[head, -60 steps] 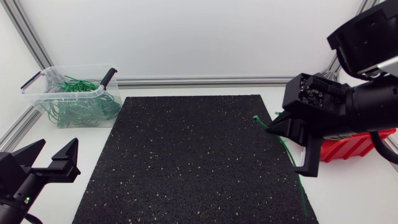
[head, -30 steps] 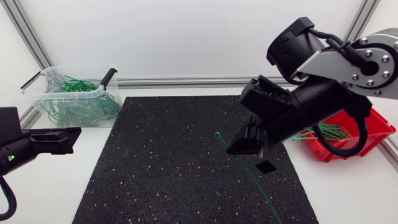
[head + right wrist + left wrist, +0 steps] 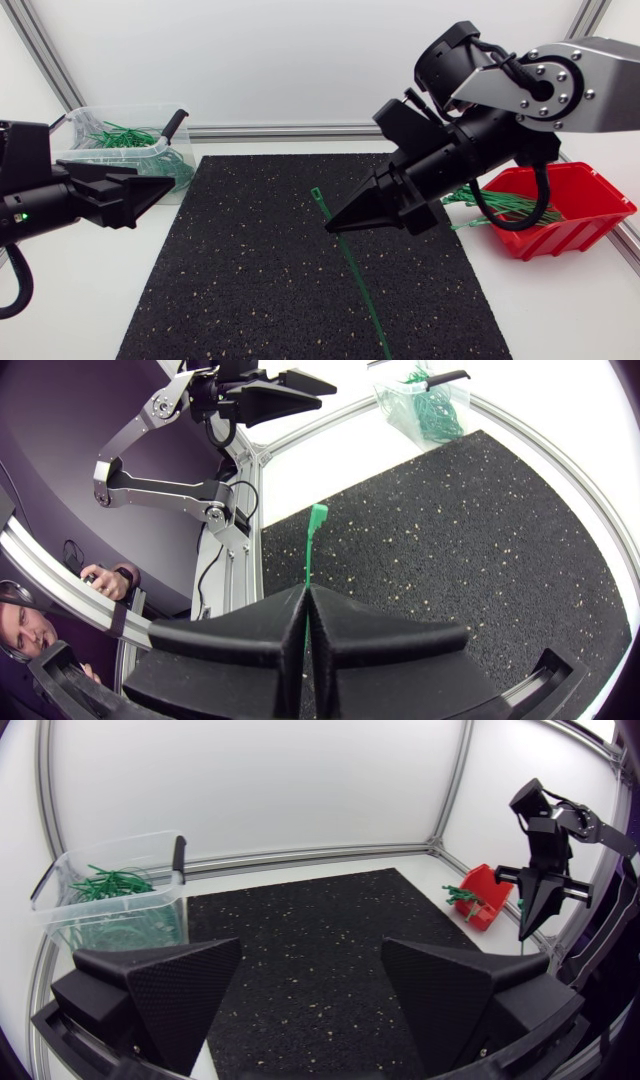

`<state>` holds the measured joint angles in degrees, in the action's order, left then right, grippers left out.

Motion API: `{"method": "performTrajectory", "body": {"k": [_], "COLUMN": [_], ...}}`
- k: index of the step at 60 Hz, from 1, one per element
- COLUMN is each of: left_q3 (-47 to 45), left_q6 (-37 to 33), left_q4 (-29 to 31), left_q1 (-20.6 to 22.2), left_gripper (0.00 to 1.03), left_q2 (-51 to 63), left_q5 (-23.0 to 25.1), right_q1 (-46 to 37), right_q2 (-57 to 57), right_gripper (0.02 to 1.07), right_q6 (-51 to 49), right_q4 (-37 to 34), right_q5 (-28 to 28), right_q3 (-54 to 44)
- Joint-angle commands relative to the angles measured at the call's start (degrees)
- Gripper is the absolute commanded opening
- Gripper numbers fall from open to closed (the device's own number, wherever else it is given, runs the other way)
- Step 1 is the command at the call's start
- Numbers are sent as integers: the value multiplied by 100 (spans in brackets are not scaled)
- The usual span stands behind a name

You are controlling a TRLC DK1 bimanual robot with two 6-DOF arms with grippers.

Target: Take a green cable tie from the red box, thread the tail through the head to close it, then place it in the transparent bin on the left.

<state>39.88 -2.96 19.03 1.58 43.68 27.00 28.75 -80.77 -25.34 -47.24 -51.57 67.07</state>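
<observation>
The green cable tie [image 3: 352, 268] is clamped between the closed fingers of the right claw [image 3: 335, 227], over the black mat [image 3: 250, 270]. Its head is raised ahead of the fingertips and its tail slants down past them, possibly touching the mat. The red box [image 3: 560, 228] is set on the table [image 3: 570, 310] behind that arm. The left claw [image 3: 310, 948] is held wide apart and empty, near the transparent bin [image 3: 72, 130].

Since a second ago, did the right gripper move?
Yes. The right gripper, holding the green cable tie, went from the red box side of the mat toward its middle.
</observation>
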Motion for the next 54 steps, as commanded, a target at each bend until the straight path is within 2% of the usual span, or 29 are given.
{"method": "performTrajectory", "body": {"k": [1,7,16,19,23,27,36,45,54], "left_q3": [328,530,670,662,609,670,802,758,952], "left_q6": [103,305,481,595,613,824,876,885,903], "left_q4": [-110,-136,-250,-461,-874,-1112,-1287,-1806,-1894], "left_q1": [44,237,729,852,931,940,1221,1344,1643], "left_gripper": [97,98,98,98,94,93,93,93,93], "left_q2": [255,554,809,905,1037,1274,1855,2118,2435], "left_q5": [639,938,1738,2072,2766,3118,3294,3487,3513], "right_q1": [-28,-1,43,78,113,157,166,60,-36], "right_q2": [-88,-53,-61,-70,-61,-53,44,193,220], "right_gripper": [8,8,8,8,8,8,8,8,8], "right_q6": [258,504,935,1023,1190,1321,1699,1901,2121], "right_q4": [251,708,1420,1622,1877,2088,2624,2940,3248], "right_q5": [-204,-389,-582,-661,-723,-723,-723,-740,-793], "right_q3": [-159,-344,-537,-590,-642,-695,-871,-1003,-1126]}}
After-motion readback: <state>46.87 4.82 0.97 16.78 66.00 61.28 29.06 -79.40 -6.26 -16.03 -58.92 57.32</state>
